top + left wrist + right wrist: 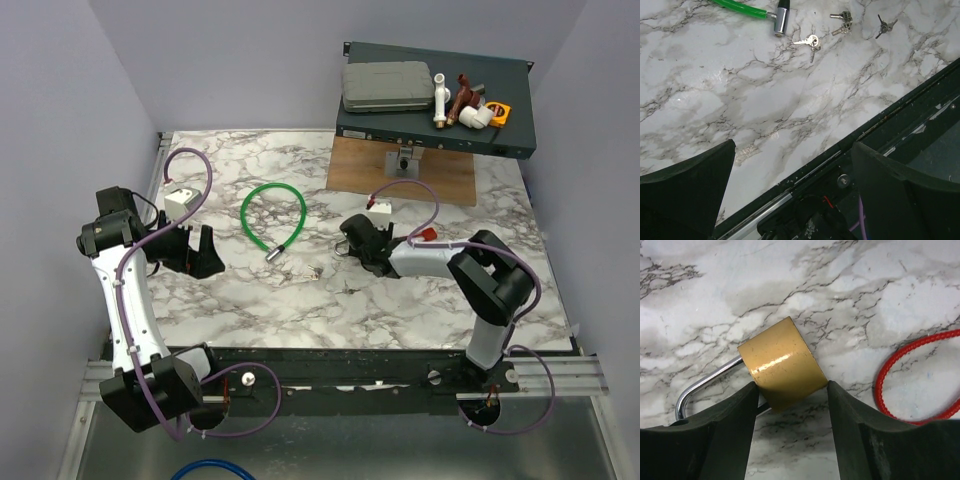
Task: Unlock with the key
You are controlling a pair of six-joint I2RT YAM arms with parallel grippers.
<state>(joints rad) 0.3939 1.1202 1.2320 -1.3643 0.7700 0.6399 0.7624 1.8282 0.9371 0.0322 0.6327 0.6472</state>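
While both arms sit over one marble table (300, 310), one dark rack unit (520, 110) stands on a wooden board (360, 170), well beyond the fingers. Two grippers. Left gripper (794, 145): fingers spread as wide as they go, nothing between them, off the tabletop. Right gripper (791, 384): fingers part-closed, one pressed against each side of one brass padlock (780, 360), which is gripped by its body. Its silver shackle (705, 382) sticks out past the left finger. One green cable lock (272, 215) lies ahead of the left fingers, well apart. One red cord loop (920, 380) lies flat just beside the right finger, not touching it. The key on that cord: metal too small to make out; cannot tell its exact spot. Three small clumps of loose keys (812, 41) lie ahead of the left fingers, near the cable's metal end.
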